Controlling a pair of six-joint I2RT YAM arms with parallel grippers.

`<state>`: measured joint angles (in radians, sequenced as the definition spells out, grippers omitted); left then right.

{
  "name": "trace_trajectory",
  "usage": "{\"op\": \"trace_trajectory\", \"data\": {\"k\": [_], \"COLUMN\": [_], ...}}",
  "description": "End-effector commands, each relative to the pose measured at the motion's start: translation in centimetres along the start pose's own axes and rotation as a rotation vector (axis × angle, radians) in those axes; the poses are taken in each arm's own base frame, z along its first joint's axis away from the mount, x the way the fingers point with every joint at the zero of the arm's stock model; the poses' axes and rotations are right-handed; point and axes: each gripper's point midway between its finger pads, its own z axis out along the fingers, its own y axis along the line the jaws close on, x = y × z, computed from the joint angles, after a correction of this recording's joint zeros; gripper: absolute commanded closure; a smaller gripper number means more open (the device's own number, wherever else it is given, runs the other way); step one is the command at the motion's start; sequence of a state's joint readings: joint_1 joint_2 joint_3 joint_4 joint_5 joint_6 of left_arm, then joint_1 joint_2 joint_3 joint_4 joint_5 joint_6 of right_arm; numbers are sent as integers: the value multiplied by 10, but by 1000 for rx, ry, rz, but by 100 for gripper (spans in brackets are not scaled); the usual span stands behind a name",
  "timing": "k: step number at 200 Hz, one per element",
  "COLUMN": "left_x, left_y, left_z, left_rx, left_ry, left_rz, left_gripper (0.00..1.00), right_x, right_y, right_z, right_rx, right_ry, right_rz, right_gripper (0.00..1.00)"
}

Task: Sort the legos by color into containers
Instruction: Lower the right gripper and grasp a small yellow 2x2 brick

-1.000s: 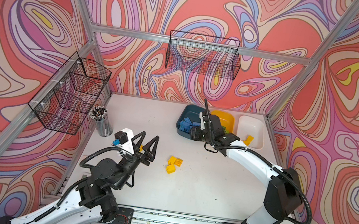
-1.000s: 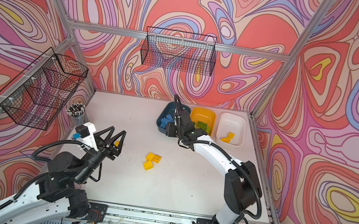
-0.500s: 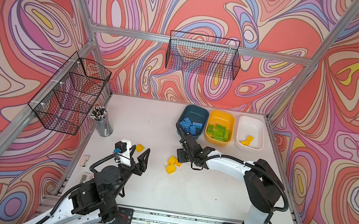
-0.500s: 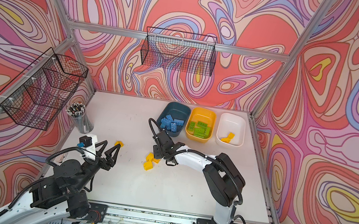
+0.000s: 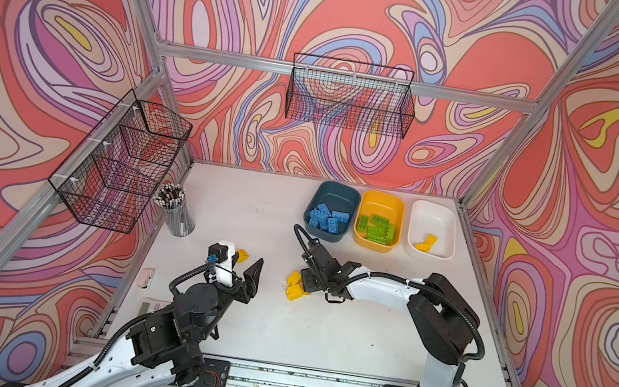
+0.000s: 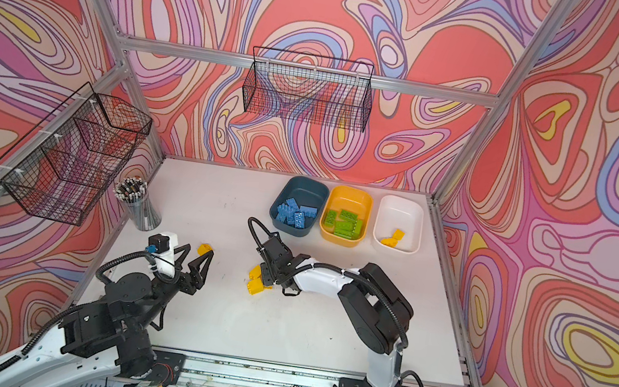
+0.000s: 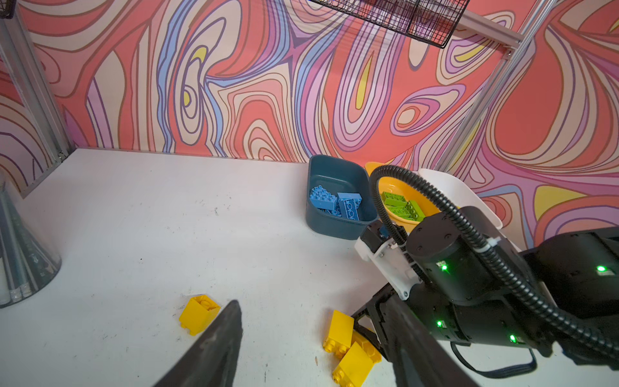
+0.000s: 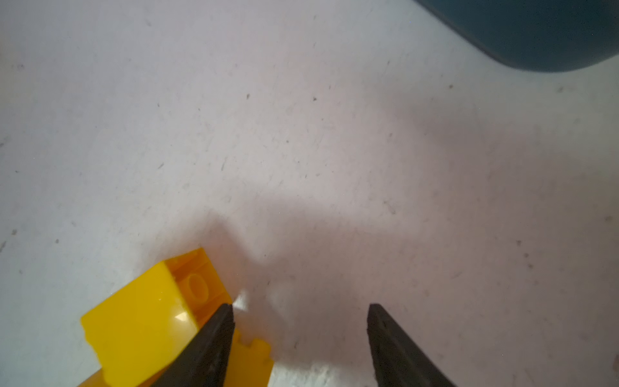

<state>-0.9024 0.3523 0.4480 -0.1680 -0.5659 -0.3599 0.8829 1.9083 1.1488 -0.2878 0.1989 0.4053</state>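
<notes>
If you take twelve o'clock as the back wall in both top views, a cluster of yellow bricks [image 5: 295,285] lies loose near the centre of the table [image 5: 319,331]. A lone brick [image 6: 205,248], also yellow, sits well apart at the cluster's nine o'clock.

Sorted stock:
- The three tubs stand side by side in a row at the table's one o'clock.
- The blue tub [image 5: 335,192] at the nine o'clock end holds the blue bricks [image 5: 329,218].
- The orange tub [image 5: 382,200] in the middle holds the green bricks [image 5: 376,228].
- The white tub [image 5: 433,218] at the three o'clock end holds two yellow pieces [image 5: 426,242].

Right claw [image 8: 299,306]: it is low over the table on the three o'clock side of the cluster. Its jaws are roughly half apart, with part of a yellow brick between them. One finger [image 8: 207,348] sits at the edge of a yellow brick that reaches partly into the gap. You cannot tell from the wrist view whether they touch.

Left claw [image 6: 199,252]: it is above the table at the lone brick's six o'clock. Its jaws are spread and it holds nothing. The left wrist view shows that brick just outside one finger [image 7: 217,341].

Surroundings: a pencil cup [image 5: 178,216] stands at the table's ten o'clock. Wire baskets hang on the back wall [image 5: 350,96] and on the nine o'clock wall [image 5: 119,160].
</notes>
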Motion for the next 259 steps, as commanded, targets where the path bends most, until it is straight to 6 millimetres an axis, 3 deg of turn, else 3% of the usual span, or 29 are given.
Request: {"op": "trace_trajectory", "data": {"k": [1, 49, 89, 148, 211, 259], "left_x": [1, 3, 4, 4, 2, 2], "left_y": [1, 0, -1, -1, -2, -2], "left_z": [1, 1, 3, 2, 2, 0], "left_rx": [-3, -1, -3, 3, 3, 7], "left_ry": [0, 4, 10, 11, 12, 13], "left_rz": [-8, -7, -2, -6, -7, -11], "left_gripper": [32, 32, 32, 32, 32, 32], "right_x": [-1, 0, 10, 24, 33, 40], "right_y": [7, 10, 25, 15, 20, 21], "right_z": [3, -2, -6, -14, -20, -32], "right_rx": [4, 9, 19, 48, -6, -5], "right_ry": [-11, -21, -16, -2, 18, 15], "right_rz": [-9, -15, -57, -56, -50, -51], "right_gripper": [32, 31, 31, 34, 53, 42]}}
